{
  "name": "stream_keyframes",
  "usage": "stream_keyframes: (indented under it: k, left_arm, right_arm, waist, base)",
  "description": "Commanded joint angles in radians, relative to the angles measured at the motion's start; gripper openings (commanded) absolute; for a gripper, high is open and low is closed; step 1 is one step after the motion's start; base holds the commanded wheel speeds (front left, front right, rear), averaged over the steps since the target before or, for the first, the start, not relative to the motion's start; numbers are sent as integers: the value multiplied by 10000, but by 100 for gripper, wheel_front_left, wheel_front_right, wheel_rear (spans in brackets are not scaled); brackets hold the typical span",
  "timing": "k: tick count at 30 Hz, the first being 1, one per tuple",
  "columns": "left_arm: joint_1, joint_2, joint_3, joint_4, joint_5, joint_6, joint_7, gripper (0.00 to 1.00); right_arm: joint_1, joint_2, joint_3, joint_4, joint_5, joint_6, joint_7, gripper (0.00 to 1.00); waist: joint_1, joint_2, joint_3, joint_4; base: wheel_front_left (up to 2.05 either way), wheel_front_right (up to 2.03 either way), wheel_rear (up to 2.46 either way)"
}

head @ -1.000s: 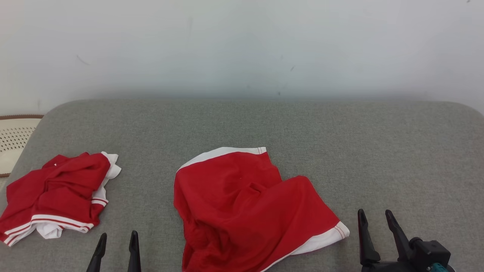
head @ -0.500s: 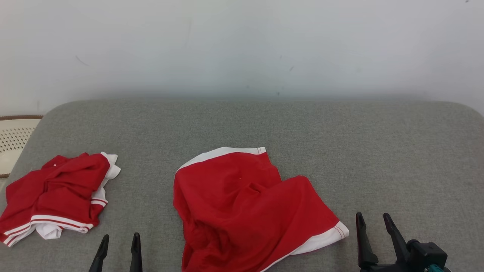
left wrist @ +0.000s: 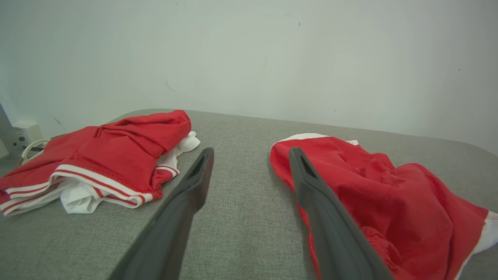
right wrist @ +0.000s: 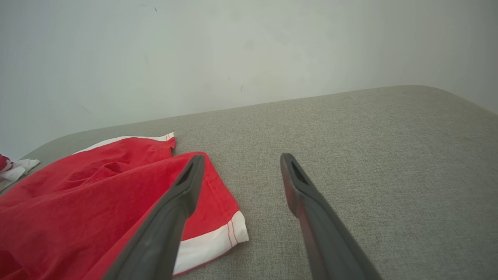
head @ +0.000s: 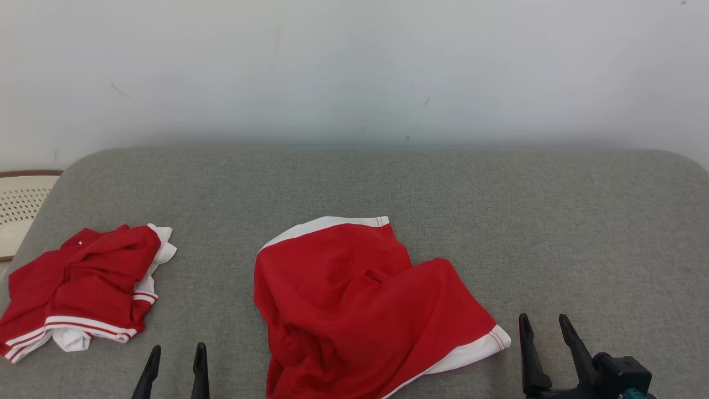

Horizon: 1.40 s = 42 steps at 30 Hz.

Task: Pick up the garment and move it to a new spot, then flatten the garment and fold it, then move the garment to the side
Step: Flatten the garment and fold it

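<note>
Shorts (head: 360,310), red and rumpled, lie mid-counter (head: 498,221). Left pincer (head: 177,347) and right pincer (head: 543,317) gape wide and empty, either side of the cloth. I'd nip the white hem (head: 493,341) by my right, single layer, and draw outward.

Garment (head: 354,310) and, perhaps, a basket (head: 19,208), both partly off-frame.

Red garment (head: 354,310), one white band (head: 327,224) along its far edge, a second white band (head: 471,354) at its near right corner. Lies loose and rumpled on the grey padded surface (head: 498,221), near-centre. Not flat: creases cross the middle, and the near left part is bunched in folds.
</note>
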Motion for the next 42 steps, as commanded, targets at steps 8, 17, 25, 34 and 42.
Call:
stream_keyframes:
  k: [8,17,25,34,42]
  left_arm:
    - [195,-1,-15,61,22,-31,-46,100]
    - [199,1,-780,480,89,-631,-46,100]
    - [-129,78,-1744,1558,41,-1182,-39,100]
    - [-739,221,-2881,2683,52,-1383,-39,100]
    - [-1426,543,-3345,3424,141,-1382,-39,100]
  right_arm:
    - [-25,31,25,59,-11,8,23,100]
    - [-68,-23,185,211,87,8,269,100]
    - [-399,-458,508,880,204,8,747,100]
    - [-1062,-782,917,2135,452,8,1064,100]
    - [-1668,-876,1338,3045,662,8,967,100]
  waist:
    - [-1,0,-24,-32]
    - [-1,0,23,-23]
    - [-1,0,170,66]
    - [-1,0,541,259]
    - [-1,0,779,381]
  base:
    - [0,0,0]
    - [0,0,0]
    - [0,0,0]
    - [0,0,0]
    - [0,0,0]
